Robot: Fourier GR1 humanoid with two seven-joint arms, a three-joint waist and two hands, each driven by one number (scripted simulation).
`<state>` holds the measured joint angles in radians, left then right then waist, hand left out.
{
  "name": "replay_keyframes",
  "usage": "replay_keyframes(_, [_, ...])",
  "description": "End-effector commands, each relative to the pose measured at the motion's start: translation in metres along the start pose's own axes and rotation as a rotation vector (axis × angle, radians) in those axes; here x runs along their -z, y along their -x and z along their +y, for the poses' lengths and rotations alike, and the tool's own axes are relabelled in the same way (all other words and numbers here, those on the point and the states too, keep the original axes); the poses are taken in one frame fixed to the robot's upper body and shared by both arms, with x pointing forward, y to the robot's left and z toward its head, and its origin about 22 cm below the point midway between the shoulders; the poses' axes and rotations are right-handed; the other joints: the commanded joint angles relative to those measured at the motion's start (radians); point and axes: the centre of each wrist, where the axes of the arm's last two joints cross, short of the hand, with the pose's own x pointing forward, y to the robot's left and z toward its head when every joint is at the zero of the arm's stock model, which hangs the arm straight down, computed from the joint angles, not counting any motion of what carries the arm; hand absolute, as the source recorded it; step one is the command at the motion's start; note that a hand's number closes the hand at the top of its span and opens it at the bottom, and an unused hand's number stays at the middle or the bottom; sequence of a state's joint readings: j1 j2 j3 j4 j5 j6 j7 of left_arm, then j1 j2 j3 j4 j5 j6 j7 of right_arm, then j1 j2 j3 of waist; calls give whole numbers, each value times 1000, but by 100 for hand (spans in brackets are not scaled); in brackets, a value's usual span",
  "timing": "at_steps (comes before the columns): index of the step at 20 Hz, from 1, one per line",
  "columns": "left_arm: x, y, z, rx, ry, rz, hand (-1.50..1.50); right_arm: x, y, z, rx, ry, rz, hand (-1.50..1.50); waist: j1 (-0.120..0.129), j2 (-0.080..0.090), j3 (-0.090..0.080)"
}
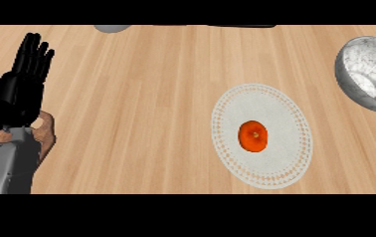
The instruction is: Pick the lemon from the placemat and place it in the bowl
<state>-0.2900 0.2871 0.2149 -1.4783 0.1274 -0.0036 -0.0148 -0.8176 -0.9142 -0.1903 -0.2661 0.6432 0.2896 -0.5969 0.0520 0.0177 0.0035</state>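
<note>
Right now only the left hand (26, 81) shows, at the left edge of the wooden surface (140, 106), fingers straight and pointing up, holding nothing; it looks to be resting. The right hand is out of sight.

The fruit named as a lemon (252, 136), though it shows orange-red, lies near the middle of the round white placemat (286, 111), apart from everything else. It reads slightly taller than wide, its long axis running near to far. The metal bowl (358, 74) sits at the right edge, cut off by the frame, farther away than the placemat and a little to its right, with bare wood between them.

The relation that matters: the lemon lies well to the right of the left hand and slightly nearer, across a broad stretch of surface. Lemon and bowl both sit on the right side, so the unseen right arm is probably better placed for the pick. No grasp has begun.
</note>
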Motion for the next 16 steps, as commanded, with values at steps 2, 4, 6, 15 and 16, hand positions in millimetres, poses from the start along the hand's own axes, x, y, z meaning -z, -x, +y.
replay_keyframes(2, [0,-6,-19,-2,23,-17,0,19,-3,41,169,-28,25,-150,10,4,2])
replay_keyframes(4, [9,-9,-16,-16,12,-20,0,24,-10,35,279,-19,-15,-150,-3,2,1])
replay_keyframes(6, [-4,7,-2,-18,2,-2,0,14,5,44,344,31,-56,-150,2,5,2])
replay_keyframes(15, [-4,-1,5,-13,9,-8,0,-23,27,-2,543,428,-49,-150,7,8,5])
replay_keyframes(16, [5,-4,-11,-6,5,-14,0,-27,25,-16,539,451,-56,-150,-6,11,5])
